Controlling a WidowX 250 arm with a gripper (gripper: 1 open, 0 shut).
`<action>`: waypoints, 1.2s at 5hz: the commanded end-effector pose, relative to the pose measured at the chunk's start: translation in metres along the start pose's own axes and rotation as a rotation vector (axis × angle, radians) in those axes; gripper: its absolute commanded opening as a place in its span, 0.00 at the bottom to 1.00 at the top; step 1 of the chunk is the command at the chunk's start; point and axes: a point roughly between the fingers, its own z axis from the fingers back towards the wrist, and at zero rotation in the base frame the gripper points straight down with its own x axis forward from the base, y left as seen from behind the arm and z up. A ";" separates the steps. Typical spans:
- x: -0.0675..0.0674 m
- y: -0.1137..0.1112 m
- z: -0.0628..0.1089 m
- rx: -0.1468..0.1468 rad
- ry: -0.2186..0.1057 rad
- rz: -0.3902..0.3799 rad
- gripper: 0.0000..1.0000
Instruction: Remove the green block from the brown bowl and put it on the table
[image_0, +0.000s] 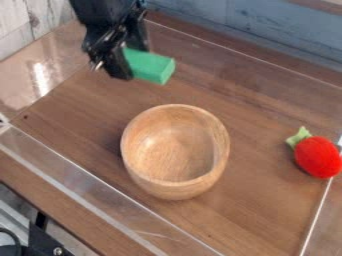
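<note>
My gripper (123, 60) is shut on the green block (147, 67), a small bright green rectangular piece, held above the far left part of the table (254, 95). The block sticks out to the right of the black fingers. The brown bowl (175, 150), round and light wood with a thick rim, stands empty in the middle of the table, in front of and to the right of the gripper. The gripper is well apart from the bowl.
A red strawberry-like toy (315, 154) with a green top lies at the right edge. Clear plastic edging (80, 185) runs along the table's front and left sides. A blue-grey wall stands behind.
</note>
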 end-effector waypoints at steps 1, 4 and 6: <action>-0.018 0.005 0.005 -0.049 -0.027 0.026 0.00; -0.027 0.010 -0.011 -0.055 -0.060 0.140 0.00; -0.037 0.002 -0.002 -0.055 -0.063 0.137 0.00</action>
